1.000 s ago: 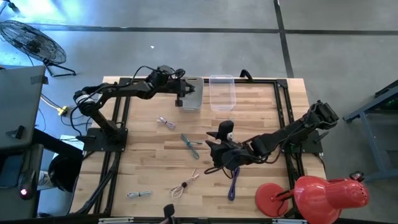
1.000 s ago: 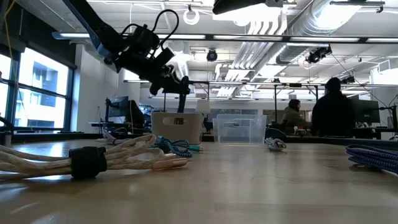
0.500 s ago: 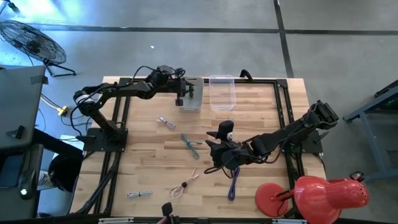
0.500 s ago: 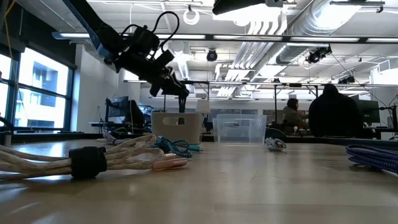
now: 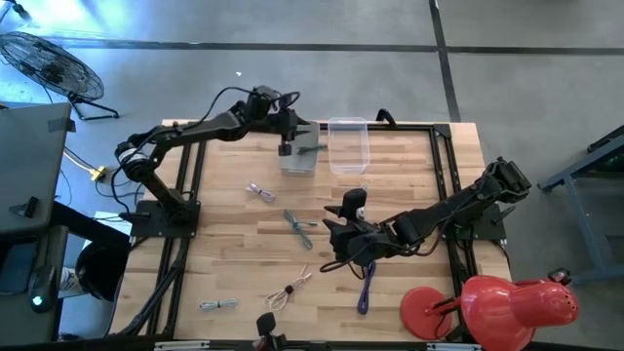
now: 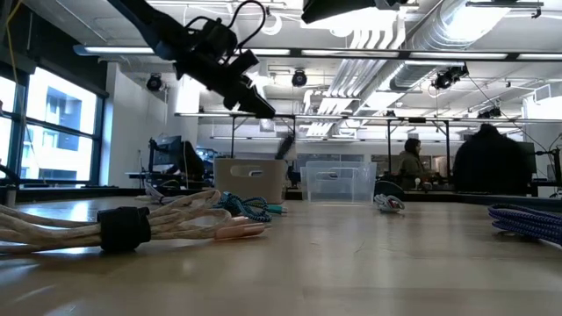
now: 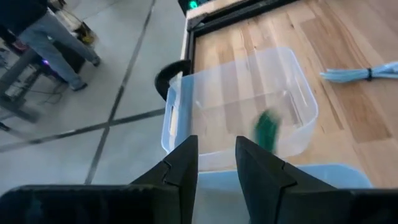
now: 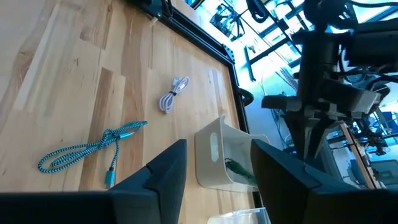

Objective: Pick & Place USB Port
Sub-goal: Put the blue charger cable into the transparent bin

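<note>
The left gripper (image 5: pixel 286 146) hovered directly above the white bin (image 5: pixel 297 161), its two fingers (image 7: pixel 184 155) parted with nothing between them. The green USB piece (image 5: pixel 311 149) was free of that gripper: from table height it showed as a small tilted shape just above the bin's rim and below the fingertips, and in the right wrist view it sat at the bin's mouth. A clear tub (image 5: pixel 348 146) stood just beside the bin, on the side toward the right arm. The right gripper (image 5: pixel 334 239) waited high over the table well apart from the bin, nearer the front edge, with its fingers (image 8: pixel 163 171) spread and holding nothing. A purple cable (image 5: pixel 366 285) lay just beyond that gripper, still farther from the bin. Between the bin and the right gripper lay a teal braided cable (image 5: pixel 299 229), and a small white cable (image 5: pixel 260 192) lay near the bin on the left arm's side. A beige cable (image 5: pixel 288 290) lay far from the bin, near the front edge.
</note>
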### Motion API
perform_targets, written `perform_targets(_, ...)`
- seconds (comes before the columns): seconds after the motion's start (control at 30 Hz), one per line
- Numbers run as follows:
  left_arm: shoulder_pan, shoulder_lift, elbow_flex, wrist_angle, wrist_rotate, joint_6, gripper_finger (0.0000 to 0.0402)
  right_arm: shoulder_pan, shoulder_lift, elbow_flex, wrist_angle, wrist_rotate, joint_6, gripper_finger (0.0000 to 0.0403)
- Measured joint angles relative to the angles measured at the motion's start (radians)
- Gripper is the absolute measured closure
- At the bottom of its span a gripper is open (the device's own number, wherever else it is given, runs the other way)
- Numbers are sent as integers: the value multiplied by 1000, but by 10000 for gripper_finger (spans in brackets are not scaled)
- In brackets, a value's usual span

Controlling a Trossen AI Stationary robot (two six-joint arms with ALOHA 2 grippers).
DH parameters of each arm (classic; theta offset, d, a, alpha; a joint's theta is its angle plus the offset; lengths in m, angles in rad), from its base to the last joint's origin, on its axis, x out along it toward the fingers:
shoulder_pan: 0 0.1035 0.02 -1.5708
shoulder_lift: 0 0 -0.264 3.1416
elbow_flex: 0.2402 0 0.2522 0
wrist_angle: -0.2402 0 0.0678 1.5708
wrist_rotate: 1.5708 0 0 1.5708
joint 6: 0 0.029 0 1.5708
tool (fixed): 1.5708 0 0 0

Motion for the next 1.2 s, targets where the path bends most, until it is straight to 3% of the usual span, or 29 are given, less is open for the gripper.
perform_targets(0.27, 0, -1, 40, -128, -60, 34, 298, 0, 0, 0, -13, 20, 13, 233)
perform_targets(0.47, -22, -84, 40, -131, 41, 25, 298, 7, 0, 0, -117, 197, 43, 233)
perform_targets(0.57, -59, -182, 40, -150, 97, 25, 299, 11, -17, -1, -215, 225, 109, 233)
perform_targets(0.67, -120, -296, 41, -207, 117, 35, 299, 11, -51, -1, -332, 158, 263, 235)
perform_targets(0.9, -299, -505, 41, -384, 176, 20, 299, -88, -137, -1, -628, -159, 825, 235)
perform_targets(1.03, -392, -563, 41, -470, 181, -21, 299, -164, -145, -1, -686, -239, 953, 235)
perform_targets(1.2, -487, -581, 41, -568, 100, -63, 299, -251, -123, -1, -678, -413, 971, 235)
